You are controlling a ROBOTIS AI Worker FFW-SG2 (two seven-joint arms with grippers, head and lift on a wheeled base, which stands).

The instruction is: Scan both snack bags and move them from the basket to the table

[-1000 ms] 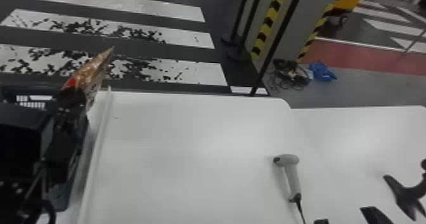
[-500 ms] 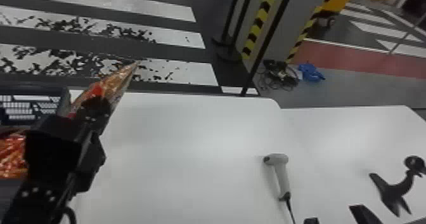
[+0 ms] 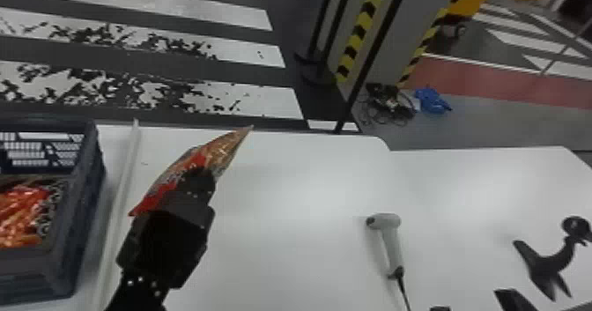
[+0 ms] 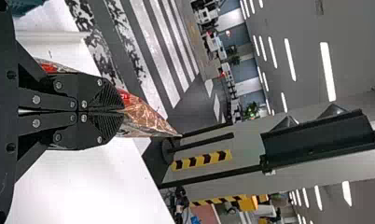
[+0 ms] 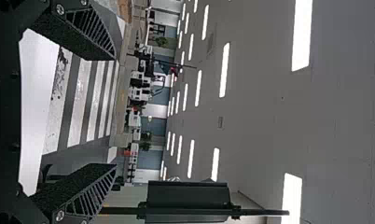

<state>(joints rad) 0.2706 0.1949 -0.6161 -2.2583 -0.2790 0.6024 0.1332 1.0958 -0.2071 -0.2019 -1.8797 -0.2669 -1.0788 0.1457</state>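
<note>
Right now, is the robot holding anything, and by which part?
The left gripper holds a shiny red and orange snack bag by its near side, about midway along; the right gripper is open and empty.

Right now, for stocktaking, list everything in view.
Tabletops: two, white, adjoining
Basket: one, dark blue, left
Held snack bag: one, reddish, above tabletop
Second snack bag: one, reddish, in basket
Strip: one, white, beside basket
Scanner: one, grey, on tabletop
Stand: one, black, right of scanner
Cables: several, black, floor
Bundle: one, blue, floor
Cart: one, yellow, floor
Pillar: one, grey, beyond table
Left gripper: one, black, shut on bag
Right gripper: one, black, open, lower right
</note>
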